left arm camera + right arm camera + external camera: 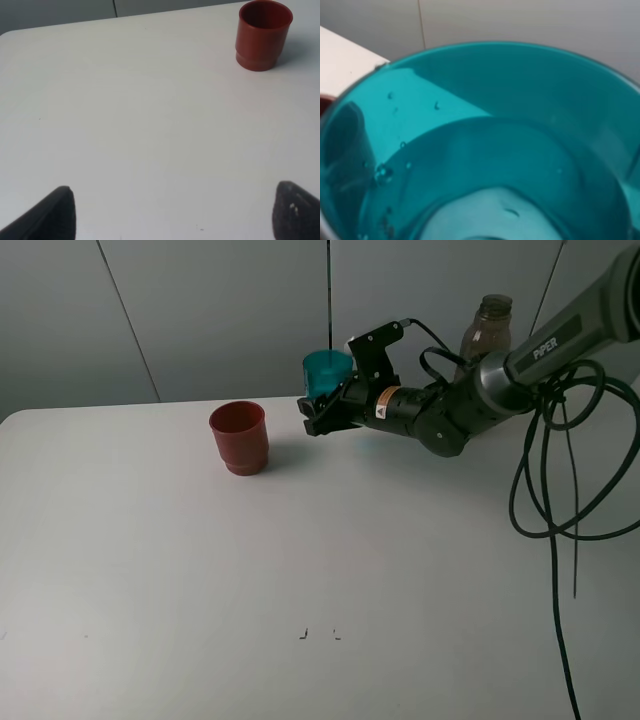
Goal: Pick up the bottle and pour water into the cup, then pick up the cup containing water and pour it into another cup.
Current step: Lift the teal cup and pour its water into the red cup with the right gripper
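The teal cup point(327, 368) is held upright above the table, with the right gripper point(320, 412) low against its near side, jaws pressed almost together. They seem to be pinching the cup's wall, though the high view hides the contact and the cup's base. The red cup point(239, 437) lies to that cup's left, near but apart – the way a pour must tip. The bottle point(490, 330) stands behind the right arm. Only the right wrist view looks inside, showing water point(485, 165) and droplets; only the left wrist view shows the left gripper point(172, 214), spread wide and holding nothing.
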